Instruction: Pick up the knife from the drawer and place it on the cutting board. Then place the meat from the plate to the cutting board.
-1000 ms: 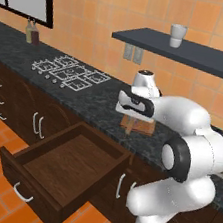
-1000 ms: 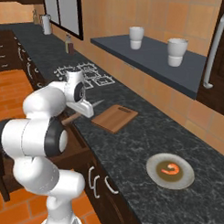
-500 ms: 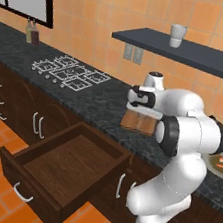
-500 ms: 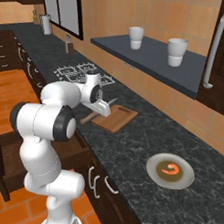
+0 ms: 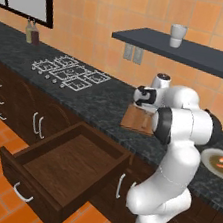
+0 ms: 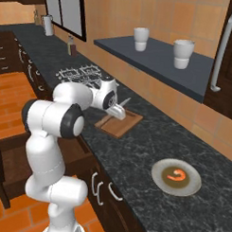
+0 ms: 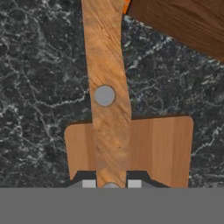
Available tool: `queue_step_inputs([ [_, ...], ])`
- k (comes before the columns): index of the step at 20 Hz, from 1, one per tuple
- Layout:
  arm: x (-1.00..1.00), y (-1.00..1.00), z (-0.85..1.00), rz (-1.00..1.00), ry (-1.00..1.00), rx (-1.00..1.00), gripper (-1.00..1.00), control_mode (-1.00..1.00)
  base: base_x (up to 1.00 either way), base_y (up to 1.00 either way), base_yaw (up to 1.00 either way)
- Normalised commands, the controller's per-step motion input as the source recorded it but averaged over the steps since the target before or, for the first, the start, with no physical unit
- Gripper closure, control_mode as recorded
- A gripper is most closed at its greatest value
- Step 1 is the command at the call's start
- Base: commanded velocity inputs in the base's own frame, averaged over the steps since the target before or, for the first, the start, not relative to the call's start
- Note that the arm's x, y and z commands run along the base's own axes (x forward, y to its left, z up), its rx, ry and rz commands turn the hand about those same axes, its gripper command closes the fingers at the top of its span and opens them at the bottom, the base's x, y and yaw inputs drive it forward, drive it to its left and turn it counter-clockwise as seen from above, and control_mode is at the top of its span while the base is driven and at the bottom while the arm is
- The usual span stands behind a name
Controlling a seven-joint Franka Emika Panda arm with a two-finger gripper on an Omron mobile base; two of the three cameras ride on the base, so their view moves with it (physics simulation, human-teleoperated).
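Above the dark speckled stone desk [image 6: 150, 138], the end effector [image 6: 119, 112] is gripping the slim wooden-handled knife [image 7: 107, 94]. It is carrying it over the flat light brown wooden cutting board [image 6: 121, 124] for placement.

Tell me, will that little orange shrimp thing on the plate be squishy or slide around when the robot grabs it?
Probably a bit tricky. The meat is a small curled lump, so the claw, now shut on the knife, has little to pinch. It lies loose in the plate, whose shallow dip looks smooth, so a push might make it slide. Squishiness can't be judged.
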Motion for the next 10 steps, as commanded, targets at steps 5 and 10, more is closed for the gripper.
queue_step_inputs([
  [5,0.03,-0.41,-0.29,0.0,-0.11,0.0,1.0,-1.0,0.0,0.0,0.0],
  [10,0.03,0.03,-0.17,0.0,-0.09,-0.02,1.0,-1.0,0.0,0.0,0.0],
])
